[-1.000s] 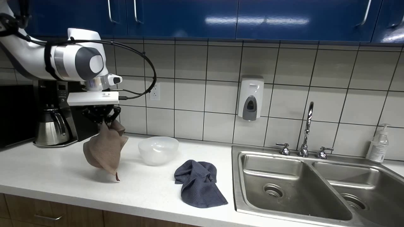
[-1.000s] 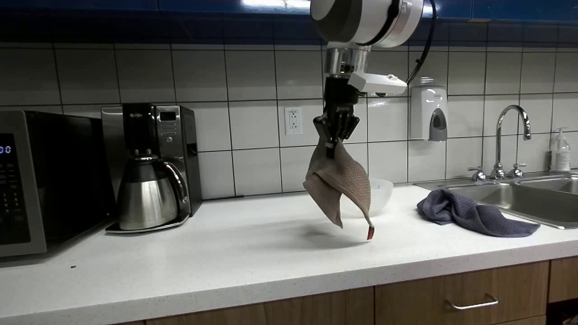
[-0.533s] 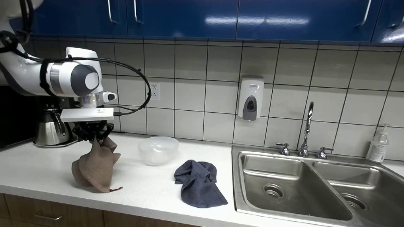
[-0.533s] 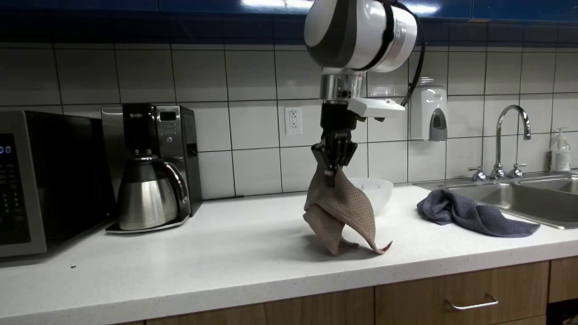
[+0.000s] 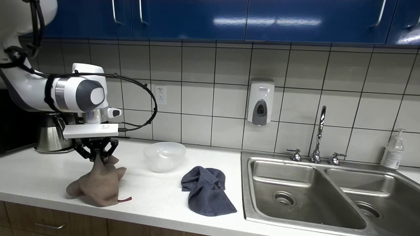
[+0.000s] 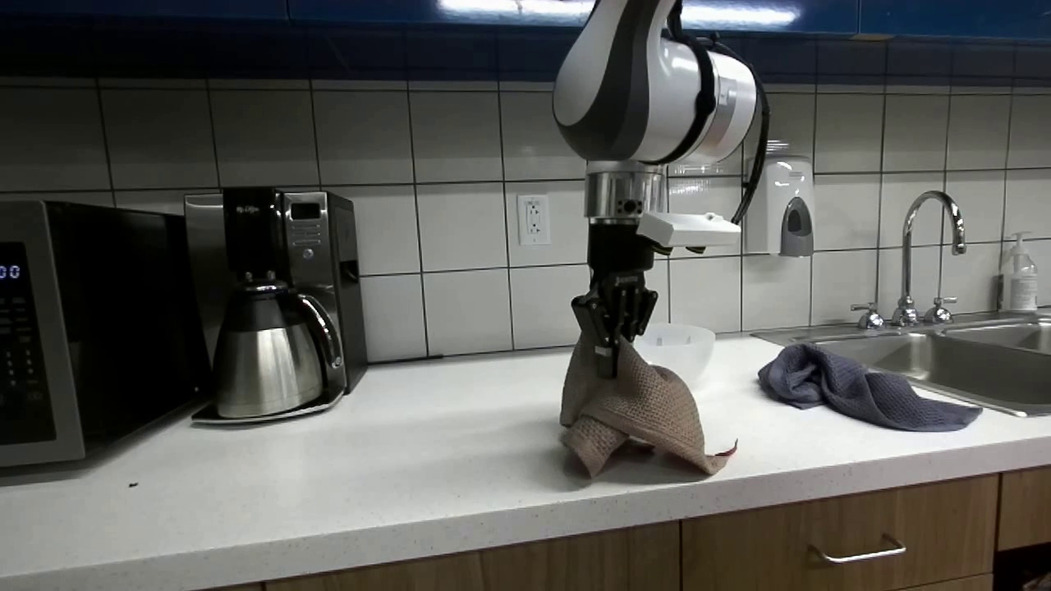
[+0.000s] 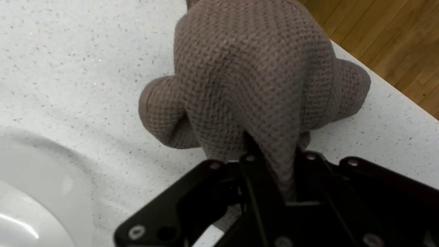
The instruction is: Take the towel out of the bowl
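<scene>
Brown and textured, the towel (image 6: 640, 406) stood in a gathered peak, and we saw its top pinched by the black gripper (image 5: 99, 160), which pointed straight down. The towel's lower folds touched the white counter (image 5: 154, 200), with a small red strip (image 5: 125, 199) at one corner. We found the towel outside the translucent bowl (image 5: 160, 160), near it but apart. A dark blue cloth (image 5: 208, 193) lay crumpled on the counter between the bowl and the steel sink (image 5: 246, 188).

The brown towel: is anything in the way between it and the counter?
Nothing visible. The gripper pinches the brown towel, whose lower folds touch the counter; the bowl stands apart, off to one side.
</scene>
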